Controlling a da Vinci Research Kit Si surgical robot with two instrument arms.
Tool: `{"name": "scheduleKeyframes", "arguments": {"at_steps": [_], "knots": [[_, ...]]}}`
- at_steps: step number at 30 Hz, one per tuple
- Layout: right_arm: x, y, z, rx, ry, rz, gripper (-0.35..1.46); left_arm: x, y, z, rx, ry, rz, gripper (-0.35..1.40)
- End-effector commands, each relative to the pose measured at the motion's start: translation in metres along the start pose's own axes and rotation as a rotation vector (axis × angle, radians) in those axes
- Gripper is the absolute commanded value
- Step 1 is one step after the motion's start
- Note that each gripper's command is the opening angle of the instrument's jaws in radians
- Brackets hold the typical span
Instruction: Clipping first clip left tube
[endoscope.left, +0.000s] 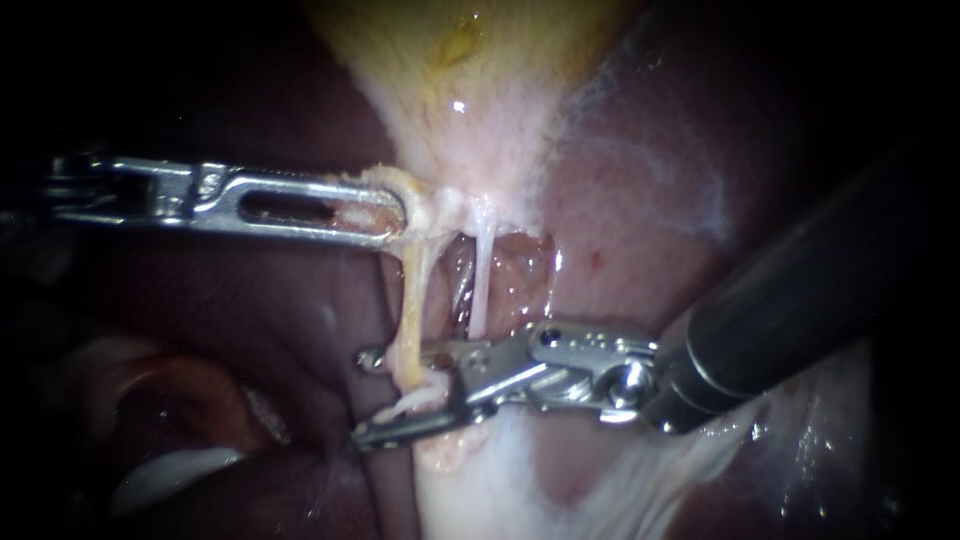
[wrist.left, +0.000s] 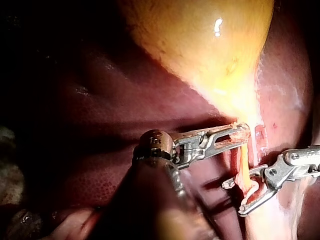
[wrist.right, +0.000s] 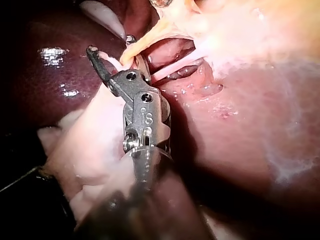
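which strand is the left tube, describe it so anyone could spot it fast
Start at the yellow gallbladder at the top; two strands hang from its narrow end over the liver. The left tube is the thicker, yellowish one, passing through the right instrument's open end effector; the right tube beside it is thinner, white and outside it.

Left tube (endoscope.left: 412, 300), thin yellowish strand, taut, near upright, frayed whitish lower end
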Motion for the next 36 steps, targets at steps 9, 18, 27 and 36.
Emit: {"name": "scheduleKeyframes", "arguments": {"at_steps": [9, 18, 27, 36], "knots": [[-0.0006, 0.0000, 0.0000, 0.015, -0.004, 0.024, 0.40, 0.0000, 0.0000, 0.0001, -0.001, 0.000, 0.000, -0.35], [-0.0006, 0.0001, -0.0012, 0.039, -0.015, 0.058, -0.35, 0.0000, 0.0000, 0.0001, 0.000, 0.000, 0.000, -0.35], [-0.0008, 0.0004, -0.0019, 0.021, -0.098, 0.063, -0.35, 0.0000, 0.0000, 0.0001, 0.000, 0.000, 0.000, -0.35], [-0.0008, 0.0004, -0.0021, 0.023, -0.098, 0.063, -0.35, 0.0000, 0.0000, 0.0001, 0.000, 0.000, 0.000, -0.35]]}}
